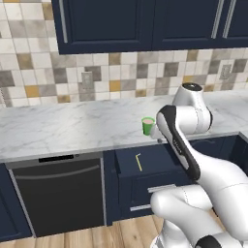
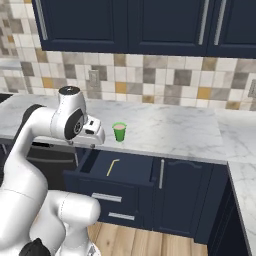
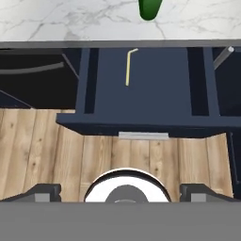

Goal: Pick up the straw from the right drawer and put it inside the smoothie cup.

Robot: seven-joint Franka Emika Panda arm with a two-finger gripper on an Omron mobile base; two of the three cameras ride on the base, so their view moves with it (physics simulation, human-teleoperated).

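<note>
You are looking at a white marble counter running under a tiled backsplash and navy upper cabinets, with a wood floor below. The cup is standing upright on the counter near its front edge, just above the drawer, which is hanging open with its silver handle facing you. The straw is lying flat on the drawer's dark bottom, apart from the walls, its bent end pointing toward the counter.

The left base view is giving you the black dishwasher left of the drawer. The right base view is showing you the corner where the counter turns, and a cabinet door right of the drawer. The hand view is looking straight down into the drawer. There the two fingertips are sitting far apart at the bottom corners, so the gripper is spread wide and holding nothing, well short of the straw.
</note>
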